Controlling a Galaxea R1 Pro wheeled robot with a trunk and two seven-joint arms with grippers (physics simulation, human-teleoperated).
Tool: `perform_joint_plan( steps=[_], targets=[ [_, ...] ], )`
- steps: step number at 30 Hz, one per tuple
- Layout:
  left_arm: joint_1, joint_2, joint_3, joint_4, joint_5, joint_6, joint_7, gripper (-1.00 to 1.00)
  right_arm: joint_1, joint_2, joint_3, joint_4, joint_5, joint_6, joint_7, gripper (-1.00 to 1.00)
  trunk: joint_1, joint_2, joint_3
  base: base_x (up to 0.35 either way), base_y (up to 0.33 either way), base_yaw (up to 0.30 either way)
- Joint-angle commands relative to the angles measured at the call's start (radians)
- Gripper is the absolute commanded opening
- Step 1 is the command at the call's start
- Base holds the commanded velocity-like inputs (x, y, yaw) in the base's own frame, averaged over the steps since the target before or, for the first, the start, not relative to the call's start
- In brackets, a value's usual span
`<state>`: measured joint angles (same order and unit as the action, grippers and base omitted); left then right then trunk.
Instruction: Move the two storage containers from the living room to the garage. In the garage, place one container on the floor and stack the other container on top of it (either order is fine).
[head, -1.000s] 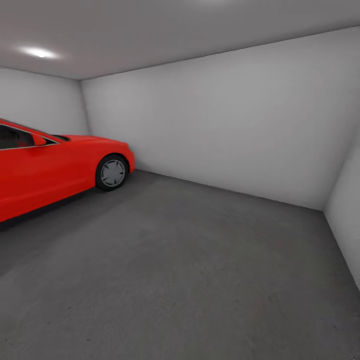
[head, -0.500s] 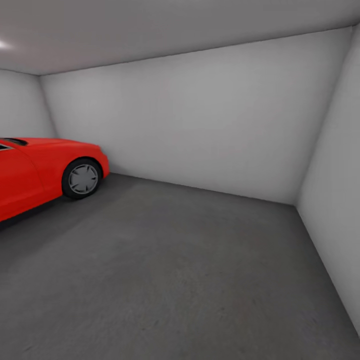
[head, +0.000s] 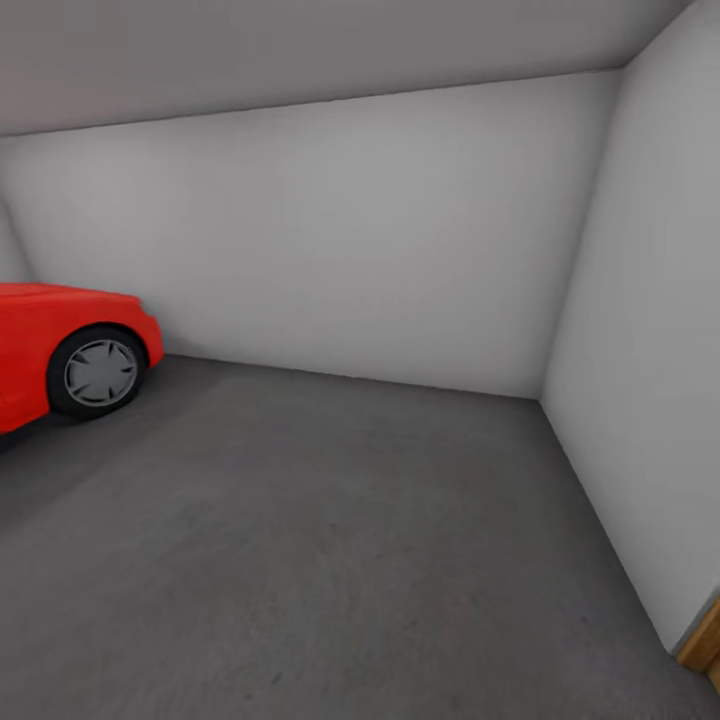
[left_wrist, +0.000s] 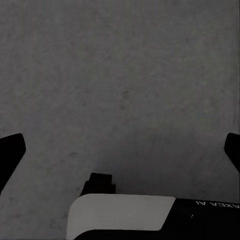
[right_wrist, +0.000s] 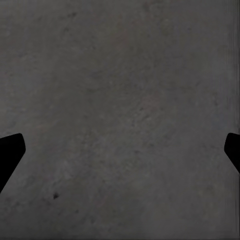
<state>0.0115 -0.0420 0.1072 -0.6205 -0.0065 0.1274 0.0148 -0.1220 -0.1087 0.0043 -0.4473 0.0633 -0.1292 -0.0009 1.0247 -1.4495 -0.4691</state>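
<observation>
You are in the garage (head: 330, 240), facing one red car (head: 60, 350) at the floor's (head: 330, 560) left edge, two white walls meeting at a corner and one wooden strip (head: 703, 640) low at the right; I can't make out either storage container here. Both claws hang over bare concrete, the left claw (left_wrist: 120, 150) and the right claw (right_wrist: 120, 150) each spread wide and holding nothing. Since a second ago your view has swung right, so the car sits further left.

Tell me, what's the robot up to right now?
Both end effectors, left and right, open and empty over the concrete floor. In the garage. Red car at left.
</observation>
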Motion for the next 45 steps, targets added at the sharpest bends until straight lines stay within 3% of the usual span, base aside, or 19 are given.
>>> perform_joint_plan(
  steps=[1, 22, 37, 45],
  targets=[
    [0.001, -0.001, 0.003, -0.004, -0.001, 0.007, 0.001, 1.0, -0.001, 0.0, 0.0, 0.001, 0.007, -0.003, 0.0, 1.0, 0.0, 0.0, -0.001, 0.141, 0.0, -0.278],
    [0.001, 0.001, 0.003, -0.004, -0.001, 0.007, 0.001, 1.0, -0.001, 0.0, 0.0, 0.001, 0.007, -0.003, 0.0, 1.0, 0.0, 0.0, -0.001, 0.192, 0.102, -0.278],
    [0.001, 0.002, 0.003, -0.004, -0.001, 0.006, 0.001, 1.0, -0.001, 0.0, 0.0, 0.001, 0.007, -0.003, 0.0, 1.0, 0.0, 0.0, -0.001, 0.022, 0.008, -0.278],
    [0.001, 0.002, 0.003, -0.004, -0.001, 0.006, 0.001, 1.0, -0.001, 0.0, 0.0, 0.001, 0.007, -0.003, 0.0, 1.0, 0.0, 0.0, -0.001, 0.253, 0.0, -0.279]
  ],
)
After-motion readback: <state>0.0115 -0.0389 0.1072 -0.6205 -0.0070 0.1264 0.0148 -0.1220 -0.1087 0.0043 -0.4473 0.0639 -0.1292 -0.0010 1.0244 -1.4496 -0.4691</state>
